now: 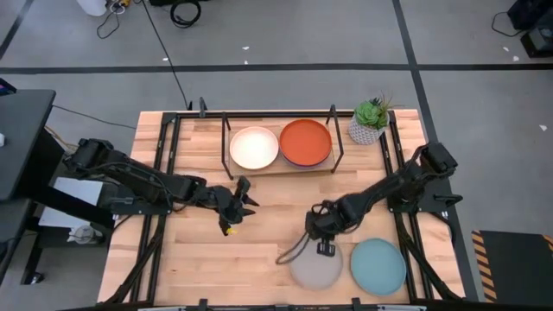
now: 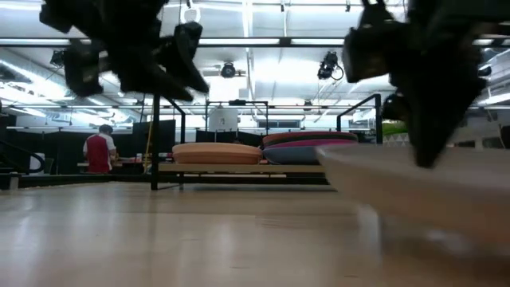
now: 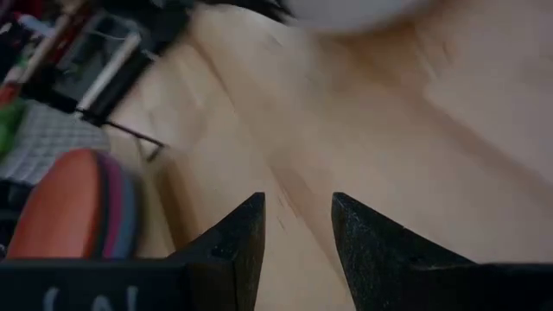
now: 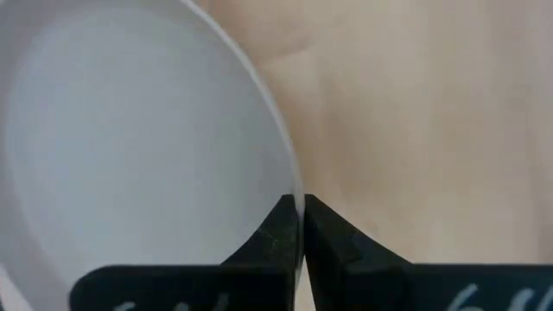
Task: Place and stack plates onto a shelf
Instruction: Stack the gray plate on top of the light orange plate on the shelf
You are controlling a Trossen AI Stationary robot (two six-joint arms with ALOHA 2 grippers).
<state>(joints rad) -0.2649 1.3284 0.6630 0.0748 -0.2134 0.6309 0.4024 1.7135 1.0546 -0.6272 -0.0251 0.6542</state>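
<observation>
The grey-beige plate (image 1: 314,268) is near the table's front edge, with the light teal plate (image 1: 378,265) flat on the table to its right. My right gripper (image 1: 325,247) is shut on the grey-beige plate's far rim. On the shelf (image 1: 282,167) lie the cream-peach plate (image 1: 253,148) and a stack topped by the orange-red plate (image 1: 305,142). In the left wrist view magenta and blue rims (image 3: 121,212) show under the orange-red one. My left gripper (image 1: 245,197) hovers open above the table's middle, in front of the shelf, holding nothing. My right gripper (image 4: 302,212) pinches the grey-beige plate's rim (image 4: 294,186) between its two fingertips, one finger over the inside and one outside. It slants down from the far right. In the low view the plate (image 2: 414,179) looks raised, with shadow beneath it. Whether its near part still rests on the table I cannot tell.
A potted plant (image 1: 370,121) stands at the shelf's right end. Black rod frames (image 1: 226,138) rise at the shelf's ends. Bare tabletop (image 1: 199,259) lies left of the plates. A person (image 2: 99,149) stands far off in the room.
</observation>
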